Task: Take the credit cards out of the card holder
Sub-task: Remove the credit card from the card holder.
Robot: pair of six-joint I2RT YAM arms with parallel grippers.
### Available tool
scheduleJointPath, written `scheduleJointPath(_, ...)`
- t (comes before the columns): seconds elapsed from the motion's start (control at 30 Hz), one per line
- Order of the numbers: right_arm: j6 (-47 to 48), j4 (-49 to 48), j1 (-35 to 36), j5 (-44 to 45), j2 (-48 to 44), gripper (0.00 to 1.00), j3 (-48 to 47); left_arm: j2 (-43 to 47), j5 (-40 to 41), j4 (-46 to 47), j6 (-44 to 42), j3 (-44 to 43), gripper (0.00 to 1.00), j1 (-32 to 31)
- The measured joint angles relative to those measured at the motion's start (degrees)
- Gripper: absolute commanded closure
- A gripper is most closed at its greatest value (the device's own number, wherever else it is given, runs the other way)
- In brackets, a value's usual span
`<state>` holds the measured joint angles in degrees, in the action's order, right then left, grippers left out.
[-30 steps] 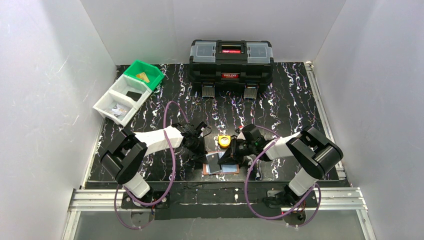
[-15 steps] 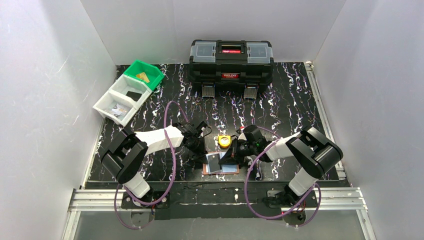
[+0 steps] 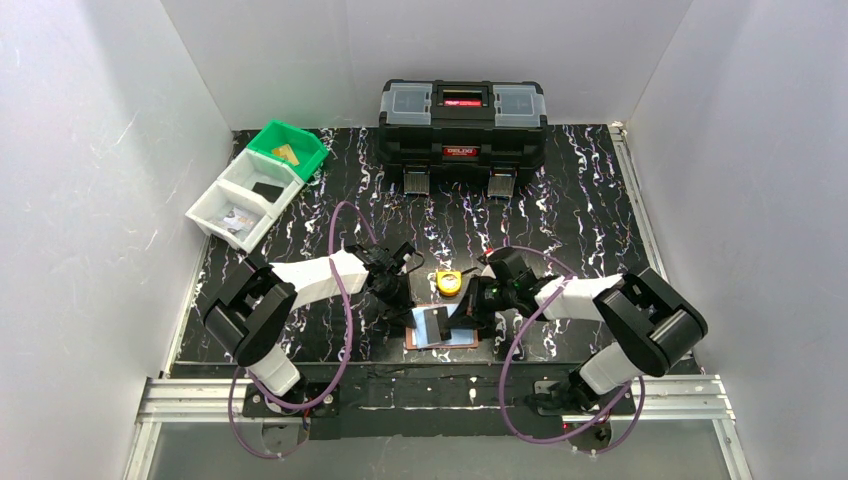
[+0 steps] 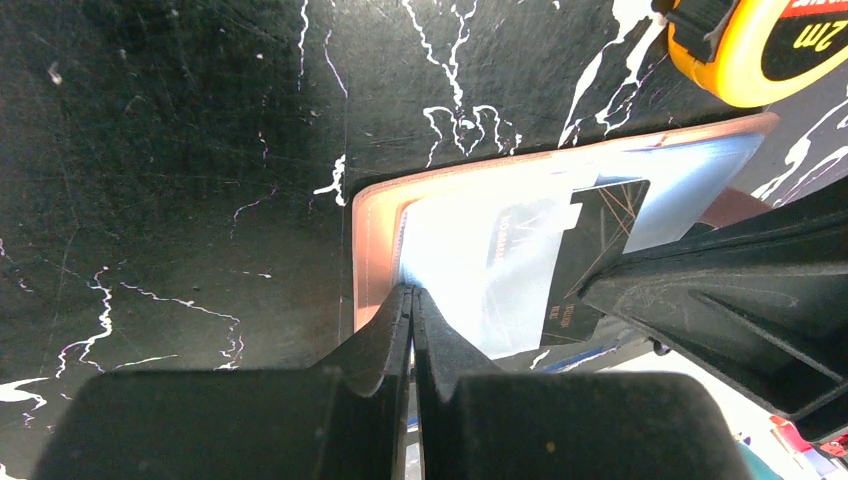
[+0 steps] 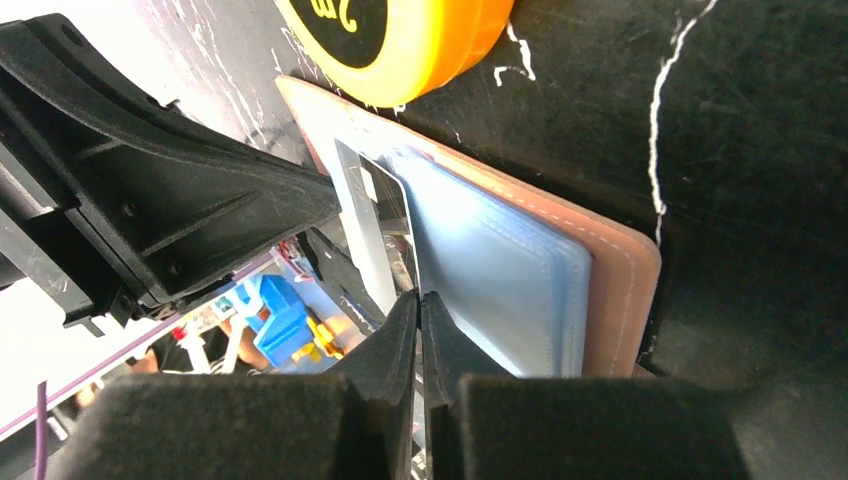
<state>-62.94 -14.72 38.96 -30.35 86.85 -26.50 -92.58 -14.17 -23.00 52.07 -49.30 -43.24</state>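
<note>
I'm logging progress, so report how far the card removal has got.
Done: a gold card lies in the green bin and a black card in the white bin beside it. In hand: the left gripper, shut, pins the open card holder while the right gripper appears shut on a dark card at its sleeves. Left: pulling that card free; whether the sleeves hide more I cannot tell.

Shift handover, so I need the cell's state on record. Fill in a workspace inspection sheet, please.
Surface: black marbled table, scuffed.
Job's things: card holder lying open; black card partly out of its sleeve.
Clutter: tape measure beside holder; closed toolbox at back; three bins far left.
Grippers: left gripper shut, tips on holder's edge; right gripper shut on black card.
Cables: purple cables loop over the table from both arms.
Surroundings: white walls on three sides.
</note>
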Motion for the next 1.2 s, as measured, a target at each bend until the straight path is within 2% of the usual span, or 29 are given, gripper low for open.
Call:
scheduleJointPath(0.47,8.15,15.98,0.00,5.68,-7.93,0.99,-4.46,-0.66,1.62,-3.28,-0.92,-2.32,1.00,-0.81)
scheduleJointPath(0.73,10.05,21.07,0.00,7.37,-11.32,0.99,-6.16,-0.68,2.80,-7.78,-2.54,-6.49,1.00,-0.98)
scheduleJointPath(0.8,10.32,22.03,0.00,7.54,-11.85,0.99,-6.38,-0.61,2.86,-8.81,-2.95,-8.09,0.90,-1.03)
scheduleJointPath(0.9,10.62,23.23,0.00,7.74,-12.66,0.99,-6.97,0.02,3.08,-9.92,-3.82,-10.10,0.65,-1.03)
scheduleJointPath(1.0,10.67,24.02,-0.15,7.65,-13.31,0.99,-7.74,1.60,3.13,-11.06,-4.74,-11.54,0.45,-0.74)
scheduleJointPath(1.2,10.03,23.54,-2.51,5.07,-14.40,0.99,-8.55,7.45,-0.90,-10.47,-6.43,-11.82,0.32,3.08)
